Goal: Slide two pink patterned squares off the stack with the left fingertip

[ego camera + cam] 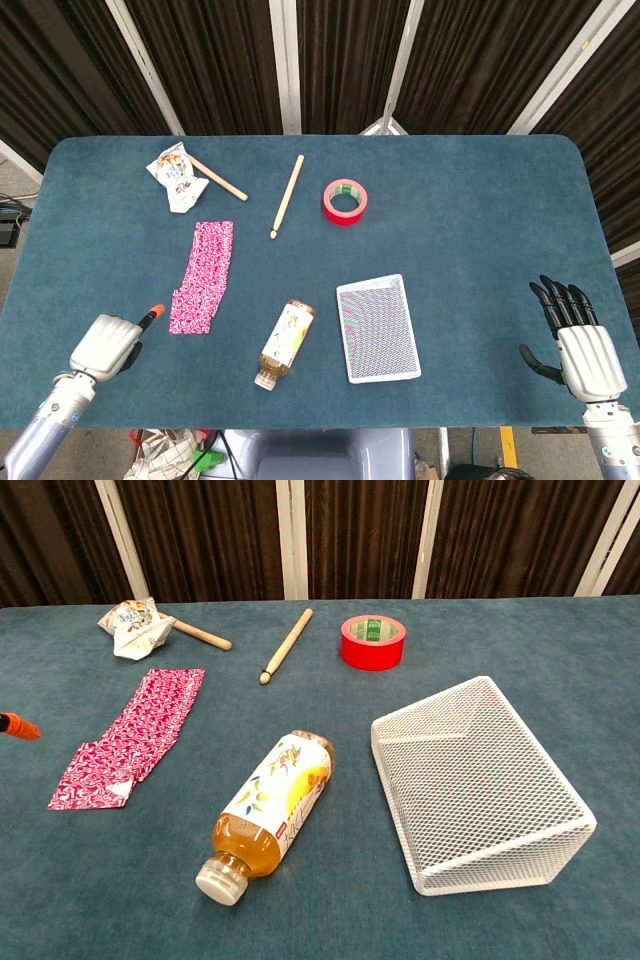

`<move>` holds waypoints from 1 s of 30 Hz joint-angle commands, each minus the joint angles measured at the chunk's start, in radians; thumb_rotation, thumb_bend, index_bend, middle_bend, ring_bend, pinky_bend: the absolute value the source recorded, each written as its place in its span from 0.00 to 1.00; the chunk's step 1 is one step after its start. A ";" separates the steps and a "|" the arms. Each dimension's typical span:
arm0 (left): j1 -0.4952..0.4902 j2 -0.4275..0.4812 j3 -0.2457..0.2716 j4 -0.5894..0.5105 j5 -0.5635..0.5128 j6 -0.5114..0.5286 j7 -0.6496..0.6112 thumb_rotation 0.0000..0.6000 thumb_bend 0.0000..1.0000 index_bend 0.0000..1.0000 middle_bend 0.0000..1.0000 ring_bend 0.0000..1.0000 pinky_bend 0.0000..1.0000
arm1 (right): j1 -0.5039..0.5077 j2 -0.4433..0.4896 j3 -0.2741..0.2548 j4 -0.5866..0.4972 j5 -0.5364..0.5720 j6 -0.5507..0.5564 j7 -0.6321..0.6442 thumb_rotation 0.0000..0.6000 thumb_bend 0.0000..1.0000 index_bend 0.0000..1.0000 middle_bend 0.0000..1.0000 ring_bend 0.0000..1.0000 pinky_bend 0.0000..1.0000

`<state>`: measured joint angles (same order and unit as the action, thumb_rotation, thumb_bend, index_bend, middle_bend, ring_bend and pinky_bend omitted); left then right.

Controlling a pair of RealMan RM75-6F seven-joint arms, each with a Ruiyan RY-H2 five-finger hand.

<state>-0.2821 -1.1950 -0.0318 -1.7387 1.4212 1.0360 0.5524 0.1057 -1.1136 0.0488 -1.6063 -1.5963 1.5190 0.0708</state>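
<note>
two wooden sticks (287, 196), one bottle (283, 343), one tape roll (345, 201).

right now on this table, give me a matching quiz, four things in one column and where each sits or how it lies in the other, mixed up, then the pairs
Things:
1. tape roll
2. bottle
3. wire basket
4. crumpled wrapper

Places or states:
A. on its side, cap toward the near edge
B. far left, against a wooden stick
C. upside down, right of the bottle
D. far side, right of the lone stick

Pairs: 1-D, 2-A, 3-C, 4-B
</note>
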 commanded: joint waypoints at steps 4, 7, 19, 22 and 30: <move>-0.047 -0.054 -0.003 0.000 -0.075 -0.056 0.098 1.00 0.71 0.16 0.88 0.72 0.63 | -0.001 0.002 0.000 0.000 -0.003 0.002 0.004 1.00 0.31 0.00 0.04 0.06 0.06; -0.063 -0.076 0.000 0.003 -0.115 -0.072 0.144 1.00 0.71 0.16 0.88 0.72 0.63 | 0.000 0.002 0.000 0.000 -0.003 0.002 0.005 1.00 0.31 0.00 0.04 0.06 0.06; -0.105 -0.134 0.025 0.009 -0.236 -0.087 0.273 1.00 0.71 0.16 0.88 0.72 0.63 | -0.006 0.009 0.004 0.002 0.000 0.014 0.024 1.00 0.31 0.00 0.04 0.06 0.06; -0.114 -0.142 0.030 0.004 -0.260 -0.079 0.296 1.00 0.71 0.16 0.88 0.72 0.63 | -0.006 0.010 0.004 0.002 0.000 0.015 0.028 1.00 0.31 0.00 0.04 0.06 0.06; -0.127 -0.153 0.054 -0.008 -0.280 -0.058 0.328 1.00 0.71 0.16 0.88 0.72 0.63 | -0.007 0.012 0.006 0.004 -0.001 0.020 0.033 1.00 0.31 0.00 0.04 0.06 0.06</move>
<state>-0.4085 -1.3469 0.0199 -1.7454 1.1421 0.9765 0.8788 0.0985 -1.1019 0.0549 -1.6027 -1.5976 1.5387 0.1037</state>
